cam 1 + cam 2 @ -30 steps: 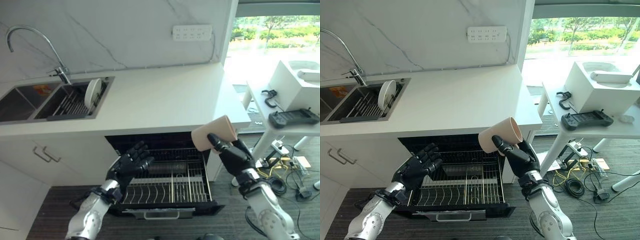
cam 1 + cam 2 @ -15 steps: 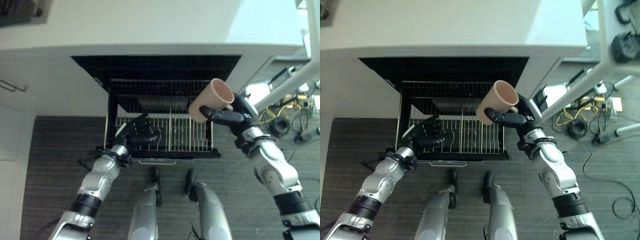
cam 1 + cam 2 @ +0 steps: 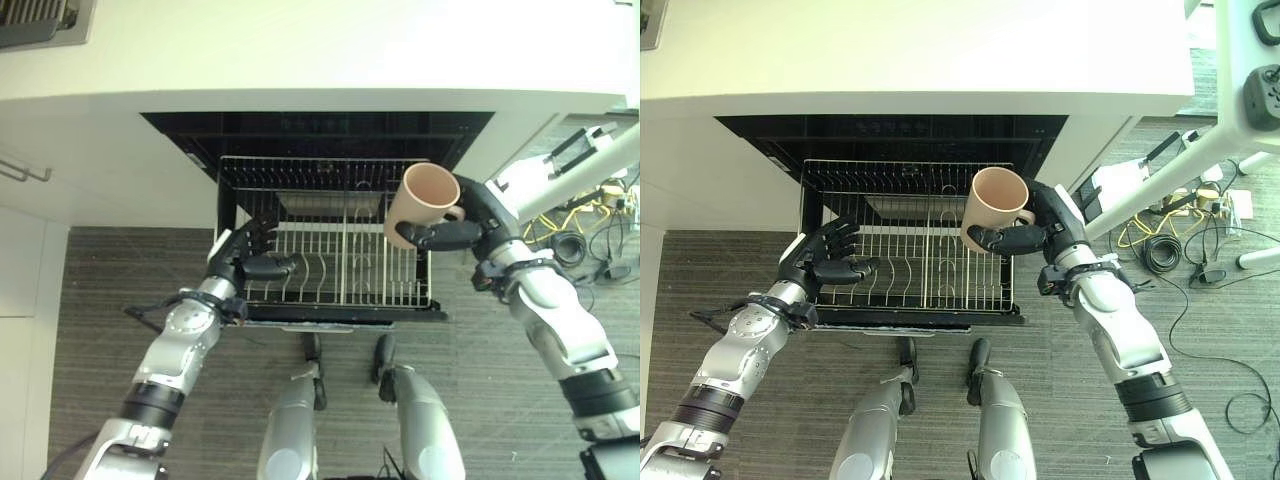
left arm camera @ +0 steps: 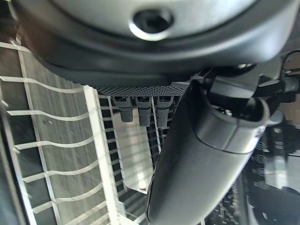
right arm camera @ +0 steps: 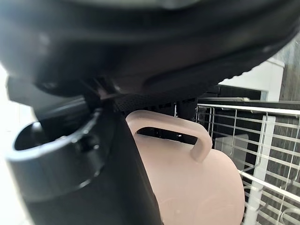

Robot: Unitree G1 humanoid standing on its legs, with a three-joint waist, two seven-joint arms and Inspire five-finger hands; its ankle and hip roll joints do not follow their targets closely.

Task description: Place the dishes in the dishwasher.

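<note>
With the right hand (image 3: 1032, 232) fingers grasping the mug (image 3: 992, 208), lower it mouth-down into the rack (image 3: 910, 255) (left hand (image 3: 822, 262) released, hovering over the rack's left side).

Pulled-out wire dishwasher rack (image 3: 330, 270), no dishes on it, above grey floor (image 3: 90, 300)

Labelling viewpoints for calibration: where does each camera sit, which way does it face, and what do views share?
Left eye view: on the head, looking down at the dishwasher rack, both arms in view.
Right eye view: same, slightly offset; right hand holds the mug, left hand open at the rack's left edge.
Left wrist view: along the left hand onto rack wires.
Right wrist view: along the right hand, mug close.
Shared: the rack in all four views; the mug in three.
</note>
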